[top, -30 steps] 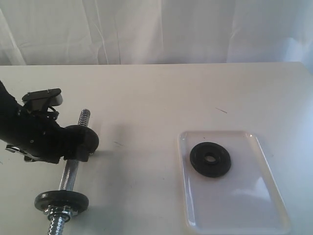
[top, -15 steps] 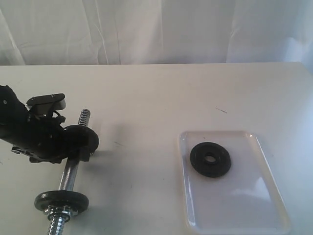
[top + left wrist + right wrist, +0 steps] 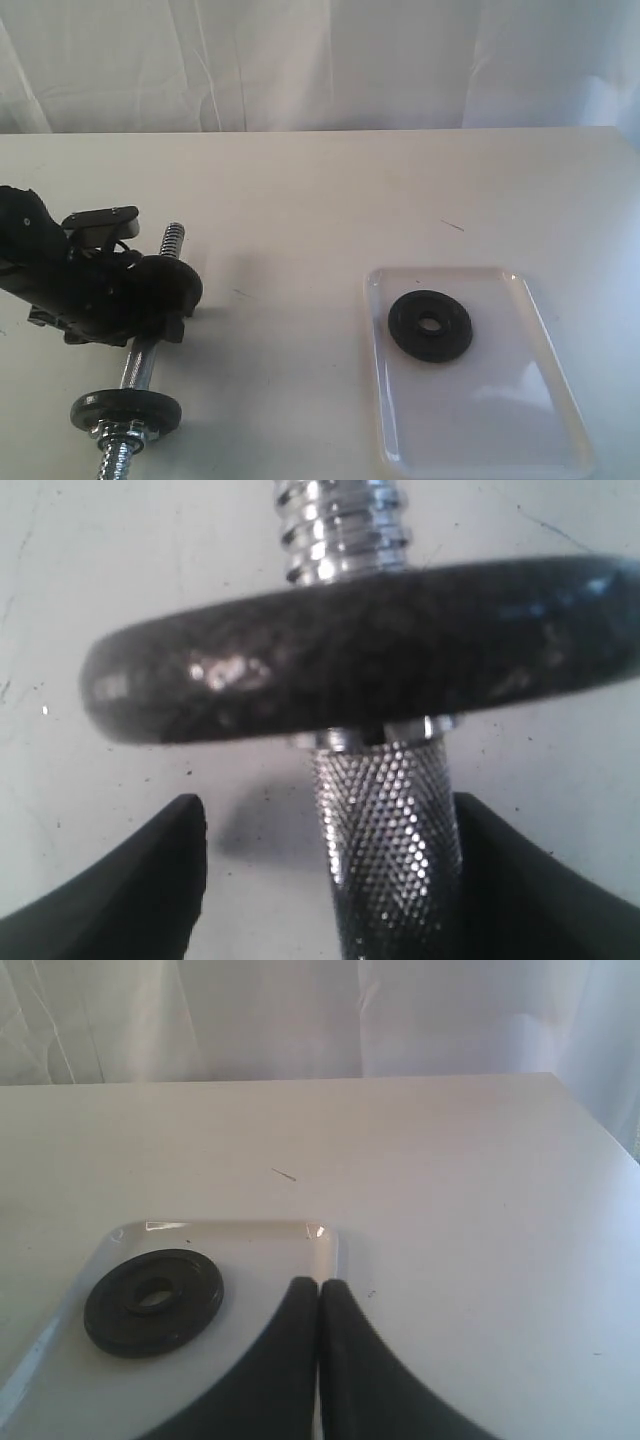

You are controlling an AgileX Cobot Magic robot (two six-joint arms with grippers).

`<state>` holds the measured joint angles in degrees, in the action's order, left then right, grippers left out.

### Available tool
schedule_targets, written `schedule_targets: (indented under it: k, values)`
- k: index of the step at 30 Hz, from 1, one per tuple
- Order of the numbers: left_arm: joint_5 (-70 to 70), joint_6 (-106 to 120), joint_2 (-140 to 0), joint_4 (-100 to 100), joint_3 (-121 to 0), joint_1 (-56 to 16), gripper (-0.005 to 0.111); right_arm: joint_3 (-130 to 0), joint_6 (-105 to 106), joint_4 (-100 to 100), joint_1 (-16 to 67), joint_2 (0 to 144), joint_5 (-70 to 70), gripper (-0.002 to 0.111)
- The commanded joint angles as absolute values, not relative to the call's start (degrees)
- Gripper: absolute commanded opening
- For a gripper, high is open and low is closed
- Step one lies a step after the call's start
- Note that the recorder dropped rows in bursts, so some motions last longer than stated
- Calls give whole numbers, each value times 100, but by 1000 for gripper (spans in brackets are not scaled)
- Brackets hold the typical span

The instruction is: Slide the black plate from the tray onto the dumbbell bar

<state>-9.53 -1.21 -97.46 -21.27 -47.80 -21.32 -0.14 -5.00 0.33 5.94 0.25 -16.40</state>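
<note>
The small round matte black plate (image 3: 430, 325) lay flat, hole upward, toward 11 o'clock in the glossy white rectangular plastic tray (image 3: 480, 425). It was held by nothing, so I judged the whole transfer was yet to do. Well apart at 9 o'clock, the short chrome dumbbell bar (image 3: 141, 356) ran from 1 to 7 o'clock, a threaded end showing at 1. The left gripper (image 3: 160, 300) straddled its knurled middle, jaws wide and unclamped. The right gripper (image 3: 320, 1305) was closed and empty near the tray's corner.

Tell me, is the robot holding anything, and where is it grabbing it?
Nothing is held. The left fingers stand open either side of the dumbbell bar, at its knurled middle, not squeezing it. The right fingers are shut and empty.
</note>
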Motion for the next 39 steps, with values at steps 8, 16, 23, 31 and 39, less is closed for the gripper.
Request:
schedule_targets:
  k: [8, 16, 23, 31, 39]
  values:
    - [-815, -136, -9773, -2185, -4796, -2125, 38, 0, -519, 33, 569, 0, -1575, 0]
    - [-874, -109, -9695, -2185, -4806, -2125, 0, 0, -519, 33, 569, 0, -1575, 0]
    - [-1103, 592, -9460, -2185, -4806, -2125, 0, 0, -519, 33, 569, 0, -1575, 0]
    - [-1454, 1399, -9114, -2185, -4806, -2125, 0, 0, -519, 33, 569, 0, -1575, 0]
    - [-1559, 1746, -8865, -2185, -4806, -2337, 0, 0, -519, 33, 569, 0, -1575, 0]
